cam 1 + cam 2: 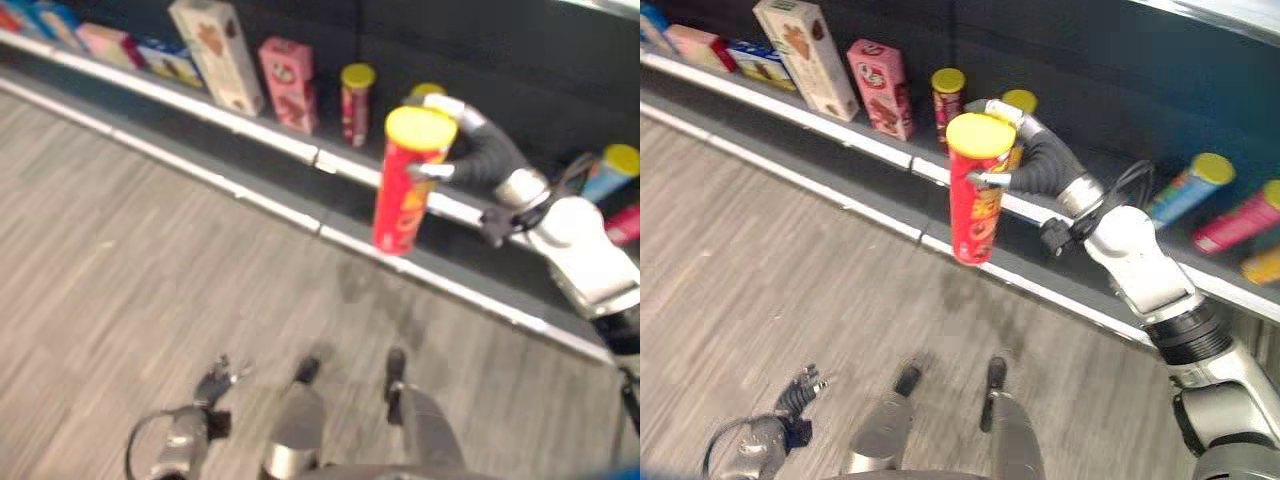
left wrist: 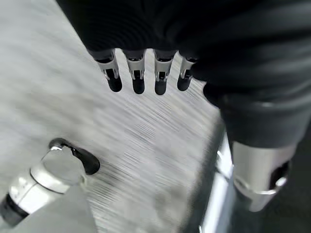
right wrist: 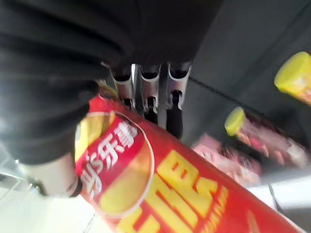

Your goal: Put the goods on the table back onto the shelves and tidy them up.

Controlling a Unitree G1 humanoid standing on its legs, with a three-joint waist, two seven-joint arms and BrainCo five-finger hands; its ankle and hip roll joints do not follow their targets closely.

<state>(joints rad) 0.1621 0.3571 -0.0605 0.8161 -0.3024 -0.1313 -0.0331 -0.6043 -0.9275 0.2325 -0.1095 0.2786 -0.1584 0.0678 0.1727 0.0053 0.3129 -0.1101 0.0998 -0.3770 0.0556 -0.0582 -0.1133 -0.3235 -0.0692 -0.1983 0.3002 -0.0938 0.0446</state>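
Head views: the right hand (image 1: 1025,160) is wrapped round a red crisp can (image 1: 976,190) with a yellow lid, holding it upright in the air just in front of the shelf (image 1: 880,150). On the shelf behind the can stand a smaller yellow-lidded can (image 1: 947,95), a pink box (image 1: 882,87) and a tall cream box (image 1: 806,57).

Left wrist view: the left hand (image 2: 146,73) hangs over the grey floor (image 2: 58,97), fingers straight and holding nothing.

Right wrist view: silver fingers (image 3: 146,94) curl over the red can.

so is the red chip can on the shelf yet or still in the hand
In the hand: the right hand grips the red chip can near its yellow lid, roughly upright in front of the shelf.
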